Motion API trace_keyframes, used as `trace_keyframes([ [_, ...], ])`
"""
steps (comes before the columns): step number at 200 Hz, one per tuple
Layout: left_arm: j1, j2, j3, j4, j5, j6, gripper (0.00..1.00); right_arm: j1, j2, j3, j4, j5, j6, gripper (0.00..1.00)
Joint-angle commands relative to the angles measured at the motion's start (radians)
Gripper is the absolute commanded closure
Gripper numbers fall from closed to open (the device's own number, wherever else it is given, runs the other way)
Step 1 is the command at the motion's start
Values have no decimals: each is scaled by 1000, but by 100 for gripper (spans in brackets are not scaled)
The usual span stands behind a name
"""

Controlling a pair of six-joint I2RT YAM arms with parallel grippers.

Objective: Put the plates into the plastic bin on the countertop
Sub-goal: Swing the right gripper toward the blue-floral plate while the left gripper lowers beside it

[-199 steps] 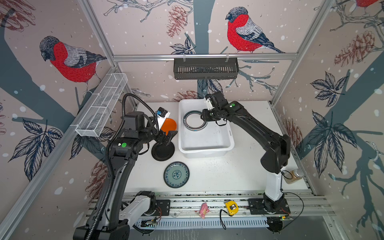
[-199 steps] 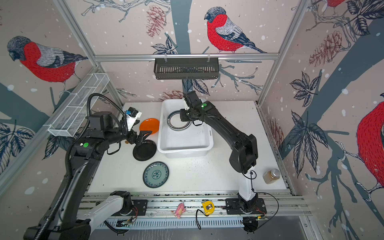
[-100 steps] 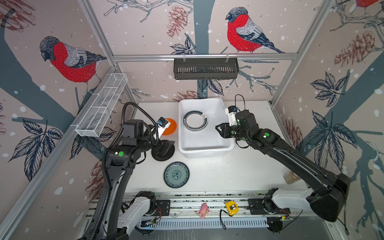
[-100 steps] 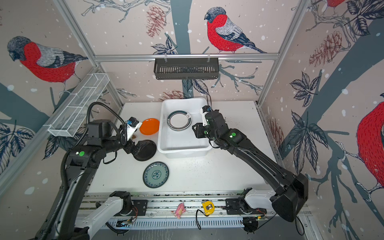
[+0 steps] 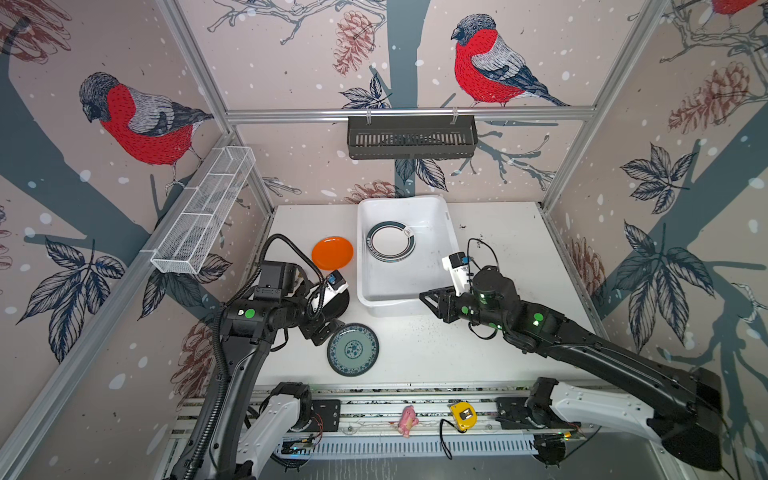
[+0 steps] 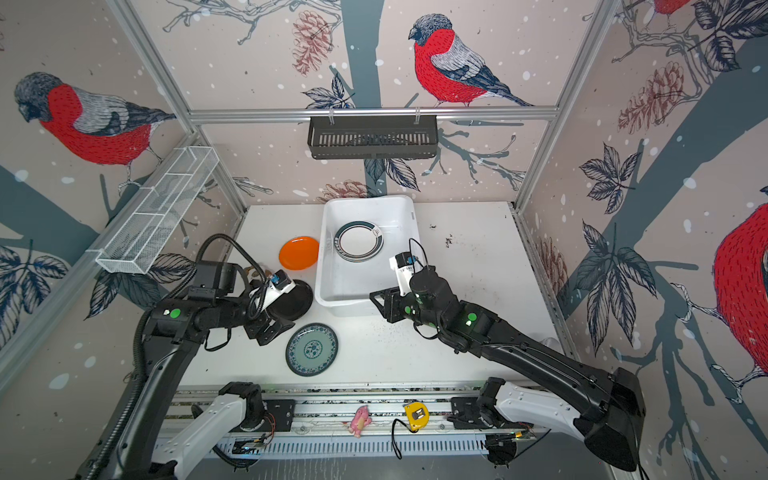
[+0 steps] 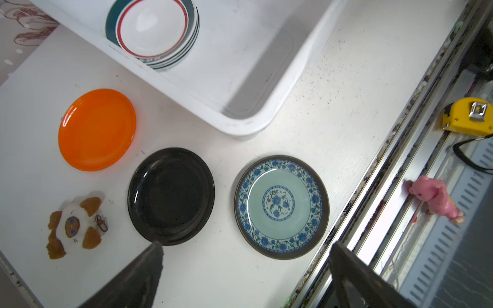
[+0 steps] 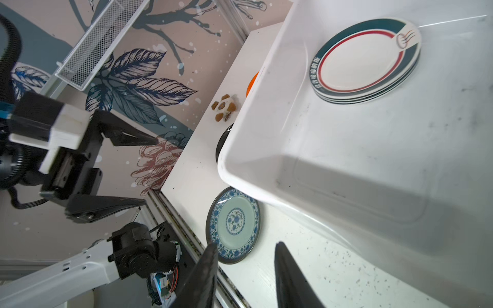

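Observation:
A stack of white plates with dark rim bands (image 5: 390, 247) (image 8: 365, 60) lies in the white plastic bin (image 5: 449, 232) on the countertop (image 5: 498, 249). Left of the bin lie the orange plate (image 5: 332, 252) (image 7: 97, 129), the black plate (image 7: 170, 196) and the teal floral plate (image 5: 353, 350) (image 7: 281, 206). My left gripper (image 7: 246, 244) (image 5: 322, 330) hangs open above the countertop, beside the black and teal plates, holding nothing. My right gripper (image 8: 246, 244) (image 5: 432, 305) is open and empty, just off the bin's near corner.
A brown and white plush toy (image 7: 73, 226) lies by the left wall near the black plate. A black slotted basket (image 5: 411, 137) hangs on the back wall, a wire-mesh tray (image 5: 203, 212) on the left wall. A yellow tape measure (image 5: 462, 415) and a pink toy (image 5: 407, 420) sit on the front rail.
My right gripper has drawn back out of the bin to its near corner, leaving the white plates stacked inside. My left gripper has shifted from the orange plate towards the front, beside the teal plate.

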Motion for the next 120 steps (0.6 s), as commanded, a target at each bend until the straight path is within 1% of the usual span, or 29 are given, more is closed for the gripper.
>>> trace_keyframes([
  [1,1,2,-76,35,-97,36,3,45,-10,-22,86,70,31,63],
  [21,1,9,-154,80,-112,53,4,68,-19,-61,123,63,52,63],
  [52,1,74,-222,121,-82,71,12,81,-35,-98,140,73,69,63],
  [66,1,120,-232,137,-60,70,15,81,-43,-118,157,75,74,63],
  [96,5,222,-230,149,-25,55,18,81,-53,-137,172,80,68,63],
  [120,48,297,-236,158,10,80,20,83,-77,-180,227,74,85,62],
])
